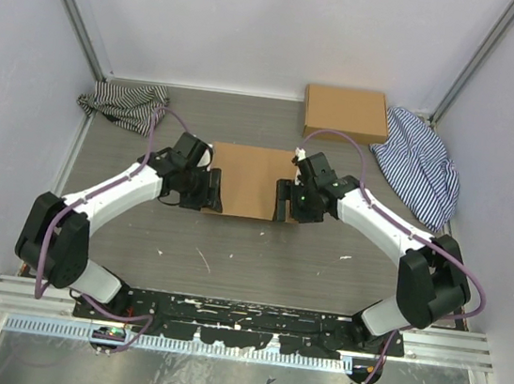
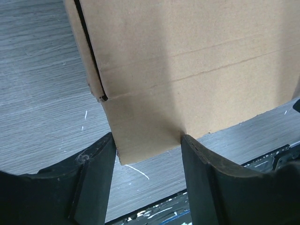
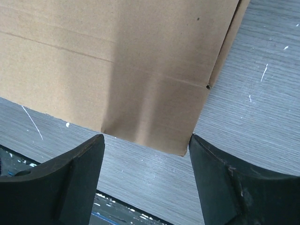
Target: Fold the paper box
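We are seeing left gripper (image 1: 210, 189) spread wide, clasping nothing, fingers (image 2: 93, 178) straddling near-left corner of paper box (image 1: 249, 180). Right gripper (image 1: 283, 200) is likewise gaping, empty, flanking near-right corner. Paper box is lying flat, front flap sticking out, mid-table (image 1: 230, 255), between both grippers. Second cardboard box (image 1: 346, 114) is sitting at far edge; striped cloths (image 1: 127, 102) are lying near far corners.
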Tool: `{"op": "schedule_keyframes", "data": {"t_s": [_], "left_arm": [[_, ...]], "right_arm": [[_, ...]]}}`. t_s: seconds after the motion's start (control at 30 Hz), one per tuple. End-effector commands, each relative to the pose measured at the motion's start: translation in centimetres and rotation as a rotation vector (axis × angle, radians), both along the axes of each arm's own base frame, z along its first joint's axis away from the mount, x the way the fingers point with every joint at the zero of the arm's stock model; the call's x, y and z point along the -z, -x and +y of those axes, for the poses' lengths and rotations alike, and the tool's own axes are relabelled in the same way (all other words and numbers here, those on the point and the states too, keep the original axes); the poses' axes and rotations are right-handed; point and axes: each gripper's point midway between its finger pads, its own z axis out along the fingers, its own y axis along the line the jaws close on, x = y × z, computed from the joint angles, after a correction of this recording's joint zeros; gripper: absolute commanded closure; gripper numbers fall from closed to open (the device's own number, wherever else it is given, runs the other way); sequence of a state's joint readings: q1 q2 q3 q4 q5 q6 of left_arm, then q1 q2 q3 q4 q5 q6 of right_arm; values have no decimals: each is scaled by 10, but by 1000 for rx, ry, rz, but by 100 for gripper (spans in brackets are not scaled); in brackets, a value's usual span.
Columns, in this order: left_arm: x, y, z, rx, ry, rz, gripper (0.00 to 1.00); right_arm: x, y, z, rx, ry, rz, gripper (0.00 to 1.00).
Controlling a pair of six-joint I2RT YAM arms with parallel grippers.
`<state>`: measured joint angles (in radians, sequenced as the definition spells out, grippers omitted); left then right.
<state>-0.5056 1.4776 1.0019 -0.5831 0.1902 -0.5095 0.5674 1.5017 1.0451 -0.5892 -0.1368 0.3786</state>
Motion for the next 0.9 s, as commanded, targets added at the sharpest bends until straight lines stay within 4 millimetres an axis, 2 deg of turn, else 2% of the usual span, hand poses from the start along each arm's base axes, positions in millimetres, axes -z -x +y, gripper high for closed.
{"op": "schedule_keyframes", "data": {"t_s": [0.0, 0.13, 0.6, 0.87], "left_arm": [[-26, -3, -12, 19, 63, -34, 37], [-22, -3, -12, 22, 61, -29, 37], [16, -2, -16, 21, 58, 20, 37], [22, -3, -14, 20, 44, 20, 37]], "right_arm": [[-29, -5, 22, -33, -107, -38, 23], [-25, -9, 19, -25, -84, -44, 23], [4, -14, 16, -21, -62, -67, 23], [8, -16, 11, -15, -35, -86, 25]]}}
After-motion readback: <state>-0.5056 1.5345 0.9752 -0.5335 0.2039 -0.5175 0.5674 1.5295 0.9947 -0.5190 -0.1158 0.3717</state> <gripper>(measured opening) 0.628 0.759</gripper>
